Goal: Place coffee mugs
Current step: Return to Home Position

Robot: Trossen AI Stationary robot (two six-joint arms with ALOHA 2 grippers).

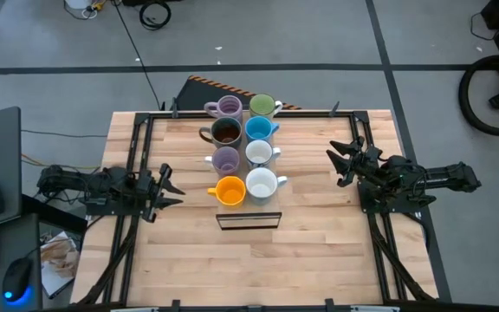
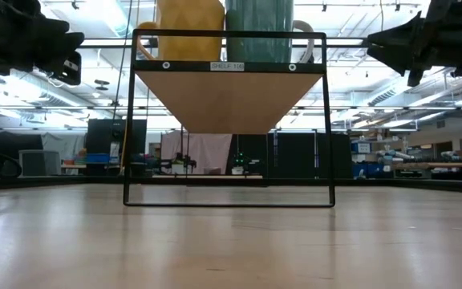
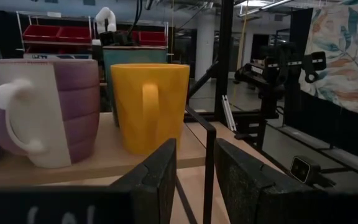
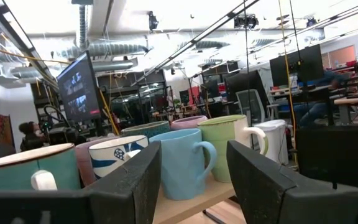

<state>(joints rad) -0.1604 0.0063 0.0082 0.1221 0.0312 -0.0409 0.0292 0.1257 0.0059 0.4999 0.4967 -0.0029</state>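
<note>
Eight mugs stand in two rows on a raised wooden shelf (image 1: pixel 236 173) in the middle of the table. One row holds a lilac mug (image 1: pixel 223 107), a dark brown mug (image 1: pixel 224 132), a second lilac mug (image 1: pixel 225 159) and an orange mug (image 1: pixel 230 190). The other holds a green mug (image 1: pixel 262 106), a blue mug (image 1: pixel 259 129), a white mug with a blue pattern and a teal mug (image 1: pixel 259 153) (image 1: pixel 261 185). My left gripper (image 1: pixel 167 184) is open, left of the orange mug (image 3: pixel 148 106). My right gripper (image 1: pixel 340 160) is open, right of the white mug, facing the blue mug (image 4: pixel 182 162).
The shelf stands on a black wire frame (image 2: pixel 229 205) with a labelled front bar (image 2: pixel 229 66). Black rails (image 1: pixel 137 147) (image 1: pixel 358 130) run along both sides of the wooden table. Bare wood lies between each gripper and the shelf, and toward the near edge (image 1: pixel 249 269).
</note>
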